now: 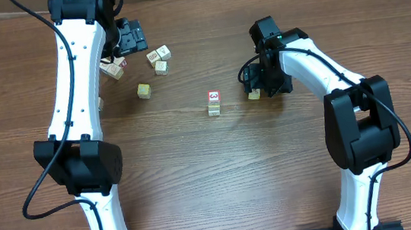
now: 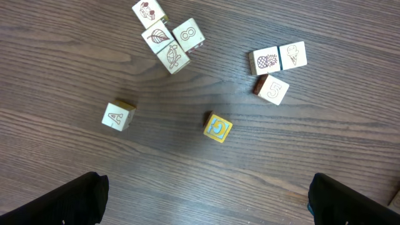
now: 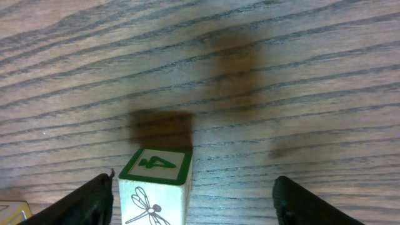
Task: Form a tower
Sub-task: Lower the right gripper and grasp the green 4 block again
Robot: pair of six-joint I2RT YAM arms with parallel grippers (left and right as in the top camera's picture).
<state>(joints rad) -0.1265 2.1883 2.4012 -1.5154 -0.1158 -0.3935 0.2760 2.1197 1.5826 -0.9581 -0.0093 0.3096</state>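
Overhead, for orientation: brown wood-grain desk (image 1: 197, 177) carrying two white arms jointed in black, left arm (image 1: 73, 91) and right arm (image 1: 323, 72), both reaching away from the near edge.

Left fingers (image 2: 69, 203) spread fully apart, holding nothing, hovering high over a scatter of loose cubes (image 2: 165, 34) toward the far left of the desk.

Right fingers (image 3: 84, 203) also apart, set low on either side of a green-framed cube (image 3: 156, 184) marked 4 on top and a dragonfly on its side. Cube much closer to one finger than to the other, with a wide gap on the opposite side; not clamped.

Tower (image 1: 213, 103) upright near the middle of the desk, with a red-marked white face on top and a pale yellow cube visible beneath. Placed between the two arms, near the right fingers and to their left, clear of them; well apart from the left fingers; touched by neither.

Smaller items, left wrist view: pineapple and ice-cream pair (image 2: 278, 58) side by side, 5 cube (image 2: 273, 89) just beside them, yellow C cube (image 2: 217, 127) and A cube (image 2: 119, 115) each alone.
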